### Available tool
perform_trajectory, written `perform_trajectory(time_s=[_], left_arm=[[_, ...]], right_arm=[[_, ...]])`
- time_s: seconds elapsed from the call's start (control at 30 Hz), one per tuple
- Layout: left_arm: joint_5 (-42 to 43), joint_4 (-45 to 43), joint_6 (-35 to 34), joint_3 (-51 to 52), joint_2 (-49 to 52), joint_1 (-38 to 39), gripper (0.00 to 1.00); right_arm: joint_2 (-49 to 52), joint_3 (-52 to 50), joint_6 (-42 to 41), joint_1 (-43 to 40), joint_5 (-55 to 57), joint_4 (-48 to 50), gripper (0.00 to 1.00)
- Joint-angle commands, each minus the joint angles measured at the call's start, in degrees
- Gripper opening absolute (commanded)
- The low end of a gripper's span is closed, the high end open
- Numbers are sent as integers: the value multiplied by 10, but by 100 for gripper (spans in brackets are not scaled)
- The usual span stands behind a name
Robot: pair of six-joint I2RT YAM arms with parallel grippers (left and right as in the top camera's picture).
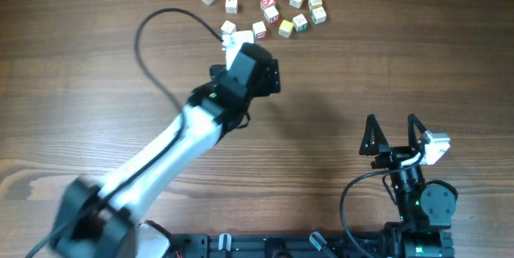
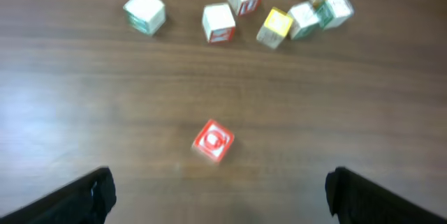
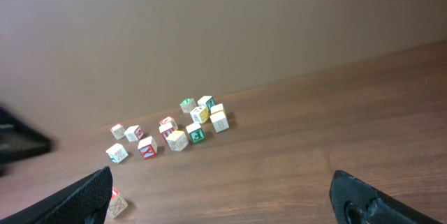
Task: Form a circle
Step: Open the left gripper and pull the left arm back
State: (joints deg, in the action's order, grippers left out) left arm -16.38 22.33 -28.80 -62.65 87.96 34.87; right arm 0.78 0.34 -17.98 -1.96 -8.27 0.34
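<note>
Ring barely begun: left gripper point(image 2: 220, 182) open over red cube point(image 2: 213, 141), 7 o'clock of cubes point(image 1: 271, 13); right gripper point(image 1: 393, 121) open; next, grab another

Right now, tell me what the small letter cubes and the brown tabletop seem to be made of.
The small pale letter cubes: probably light wood, matte, with painted or printed red, green and yellow marks; pale faces, no shine. The brown tabletop: wood or wood-look laminate, smooth; long grain lines run across it, but which one cannot be told.
</note>
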Motion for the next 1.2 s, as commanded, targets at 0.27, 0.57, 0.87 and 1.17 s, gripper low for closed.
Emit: perform_trajectory(time_s=[0.27,0.57,0.87,1.17], left_arm=[[-12,380,-1,4,-232,-6,100],[-12,521,-1,4,-256,-6,100],[-12,521,-1,4,-256,-6,100],[-12,521,-1,4,-256,-6,100]], right_arm=[[-3,0,-4,-3,6,2,100],[-3,0,-4,-3,6,2,100],[-3,0,-40,-3,0,5,100],[-2,0,-417,-3,-238,17,100]])
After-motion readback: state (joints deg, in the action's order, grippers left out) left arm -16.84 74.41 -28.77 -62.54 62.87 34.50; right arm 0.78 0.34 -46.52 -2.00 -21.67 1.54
